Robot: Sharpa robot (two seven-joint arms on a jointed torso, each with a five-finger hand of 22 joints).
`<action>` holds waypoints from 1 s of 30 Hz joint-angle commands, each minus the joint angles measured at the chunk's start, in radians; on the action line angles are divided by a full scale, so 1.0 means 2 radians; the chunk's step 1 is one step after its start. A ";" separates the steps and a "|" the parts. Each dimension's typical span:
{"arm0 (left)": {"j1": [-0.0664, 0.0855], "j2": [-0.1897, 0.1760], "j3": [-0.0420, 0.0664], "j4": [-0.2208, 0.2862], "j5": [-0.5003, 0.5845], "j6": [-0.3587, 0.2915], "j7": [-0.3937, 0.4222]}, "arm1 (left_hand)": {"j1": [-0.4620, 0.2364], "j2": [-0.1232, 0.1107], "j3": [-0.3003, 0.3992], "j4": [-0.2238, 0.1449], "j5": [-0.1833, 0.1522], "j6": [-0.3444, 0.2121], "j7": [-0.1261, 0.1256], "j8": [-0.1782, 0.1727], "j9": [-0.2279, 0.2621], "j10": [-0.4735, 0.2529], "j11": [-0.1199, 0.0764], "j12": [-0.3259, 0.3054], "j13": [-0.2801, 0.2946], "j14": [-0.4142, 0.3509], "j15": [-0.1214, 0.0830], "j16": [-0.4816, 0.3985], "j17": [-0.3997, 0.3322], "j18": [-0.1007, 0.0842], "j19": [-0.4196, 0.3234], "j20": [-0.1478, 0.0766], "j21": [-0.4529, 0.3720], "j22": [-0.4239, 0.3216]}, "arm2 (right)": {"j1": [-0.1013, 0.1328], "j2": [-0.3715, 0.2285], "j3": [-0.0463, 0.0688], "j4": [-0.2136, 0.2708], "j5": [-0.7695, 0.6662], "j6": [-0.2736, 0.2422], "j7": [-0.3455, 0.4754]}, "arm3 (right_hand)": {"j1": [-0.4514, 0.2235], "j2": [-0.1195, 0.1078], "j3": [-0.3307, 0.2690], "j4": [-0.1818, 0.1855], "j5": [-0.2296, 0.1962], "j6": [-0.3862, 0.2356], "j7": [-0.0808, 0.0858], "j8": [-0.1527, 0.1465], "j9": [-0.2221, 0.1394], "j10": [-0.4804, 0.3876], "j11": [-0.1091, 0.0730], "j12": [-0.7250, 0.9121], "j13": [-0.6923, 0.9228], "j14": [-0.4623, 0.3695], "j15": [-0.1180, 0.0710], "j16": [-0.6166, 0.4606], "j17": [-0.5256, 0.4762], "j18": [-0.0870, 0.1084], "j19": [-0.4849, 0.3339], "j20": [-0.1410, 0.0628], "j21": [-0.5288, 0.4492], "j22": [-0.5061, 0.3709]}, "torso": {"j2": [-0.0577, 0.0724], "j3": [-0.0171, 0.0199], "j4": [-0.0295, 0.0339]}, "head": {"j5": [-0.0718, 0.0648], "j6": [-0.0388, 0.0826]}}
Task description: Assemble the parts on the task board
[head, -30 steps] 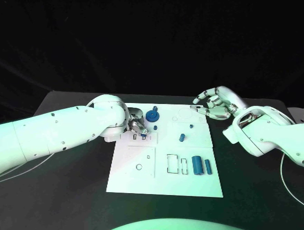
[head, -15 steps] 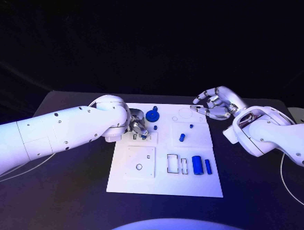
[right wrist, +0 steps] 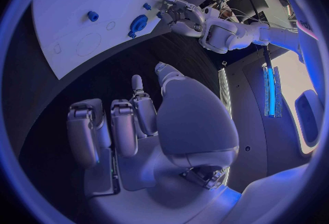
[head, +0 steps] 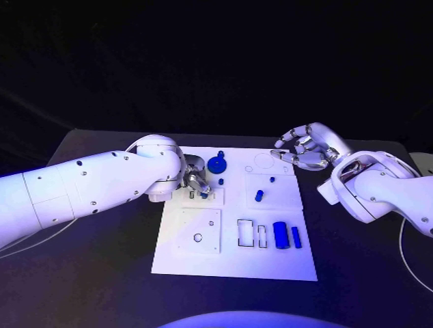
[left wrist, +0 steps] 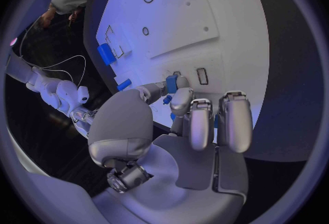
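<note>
The left hand [head: 197, 182] is down at the task board's [head: 207, 263] left edge, fingers curled around a small blue part [left wrist: 171, 82] that it pinches between thumb and finger just beside a rectangular slot [left wrist: 202, 76] in the plate. The grip looks chosen to present the piece end-on to that slot, so I judge an insertion to be in hand; whether the piece is already seated cannot be told.

The right hand [head: 303, 149] hovers off the board's far right corner, fingers curled inward but apart, with nothing in them. It appears parked there to keep clear of the working area.

The board lies flat in the middle of the black table [head: 374, 273]. Standing or lying on it:
- a blue gear-like disc [head: 218, 165] near the far edge, beside the left hand;
- a short blue peg [head: 259, 196] at mid-board, with a smaller blue stud [head: 272, 180] just beyond it;
- a thick blue cylinder [head: 281, 235] and a slimmer blue bar [head: 296, 236] side by side near the right edge, next to two unfilled rectangular recesses [head: 246, 233].

Several recesses remain unfilled, so assembly is judged well short of complete.
</note>
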 commanded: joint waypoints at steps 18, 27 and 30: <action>-0.001 -0.004 -0.001 0.002 -0.009 0.017 -0.001 | 0.029 0.022 0.029 -0.033 0.001 0.001 -0.003 -0.002 0.001 0.002 -0.001 0.000 0.001 0.051 -0.001 0.003 0.127 -0.003 0.020 0.001 0.001 0.017 | 0.000 0.000 0.000 0.000 -0.005 0.003 0.003 | -0.005 0.001 0.004 -0.001 0.000 -0.003 -0.002 0.003 0.001 0.002 -0.003 0.002 0.053 0.046 -0.005 -0.003 0.106 -0.007 0.052 -0.005 0.002 0.132 | 0.000 -0.0003 0.0004 | 0.000 -0.001; -0.001 -0.004 -0.001 0.004 -0.008 0.020 -0.002 | 0.029 0.022 0.029 -0.033 0.002 0.001 -0.003 -0.002 0.001 0.003 -0.001 0.000 0.002 0.051 -0.001 0.004 0.128 -0.004 0.020 0.001 0.001 0.018 | 0.000 0.000 0.000 0.001 -0.005 0.003 0.003 | -0.005 0.001 0.004 -0.001 0.000 -0.003 -0.002 0.003 0.001 0.002 -0.003 0.002 0.053 0.046 -0.005 -0.003 0.106 -0.007 0.052 -0.005 0.002 0.132 | 0.000 -0.0002 0.0005 | -0.001 -0.002; -0.001 -0.004 -0.001 0.004 -0.007 0.019 -0.002 | 0.029 0.022 0.028 -0.033 0.002 0.001 -0.003 -0.002 0.001 0.003 -0.001 0.000 0.002 0.051 -0.001 0.004 0.128 -0.004 0.020 0.001 0.002 0.019 | 0.000 0.000 0.000 0.001 -0.006 0.003 0.003 | -0.005 0.001 0.004 -0.001 0.000 -0.003 -0.002 0.003 0.001 0.002 -0.003 0.002 0.053 0.046 -0.005 -0.003 0.106 -0.007 0.052 -0.005 0.002 0.132 | 0.000 0.0001 0.0007 | 0.000 -0.002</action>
